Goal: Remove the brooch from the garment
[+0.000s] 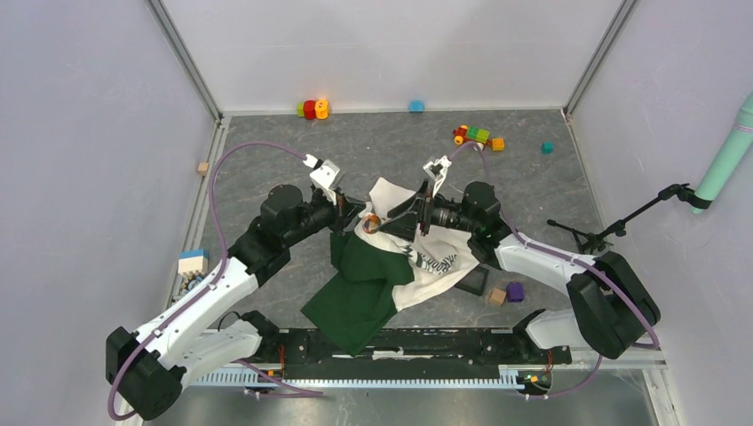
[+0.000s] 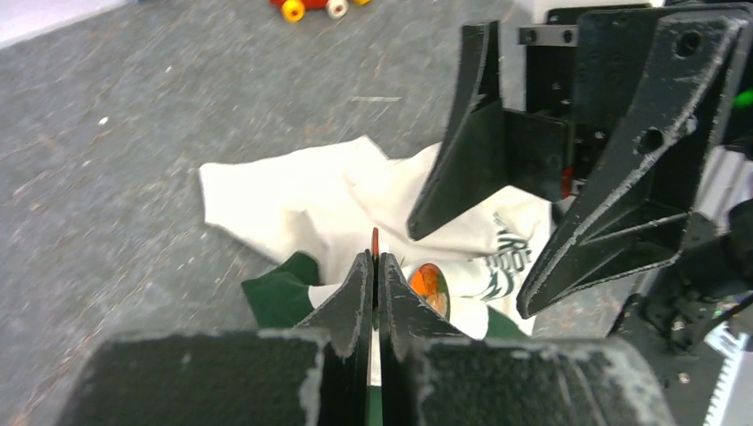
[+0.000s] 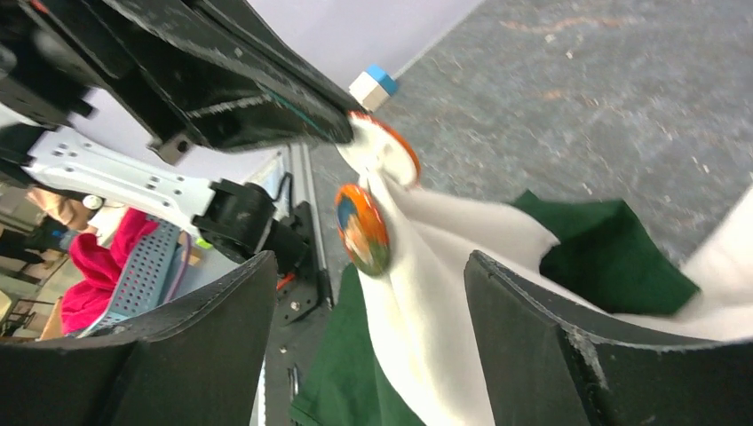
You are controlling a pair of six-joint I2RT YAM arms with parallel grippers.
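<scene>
The garment (image 1: 364,284), half dark green and half cream-white, lies bunched at the table's middle with its cream part lifted. The brooch (image 1: 374,224), a small orange-brown disc, sits on the lifted cream cloth; it also shows in the left wrist view (image 2: 430,286) and the right wrist view (image 3: 361,229). My left gripper (image 1: 349,217) is shut on the edge of a white disc with an orange rim just left of the brooch (image 2: 375,259); a thin orange edge shows at its tips. My right gripper (image 1: 405,222) is open, its fingers (image 3: 204,337) standing either side of the brooch and cloth, not touching it.
Toy blocks lie at the back: red-yellow (image 1: 313,108), blue (image 1: 416,106), a coloured cluster (image 1: 475,135), teal (image 1: 547,147). A tan cube (image 1: 203,167) sits far left. A tan cube (image 1: 496,296) and a purple cube (image 1: 515,291) sit right of the garment. A black stand (image 1: 613,231) is at right.
</scene>
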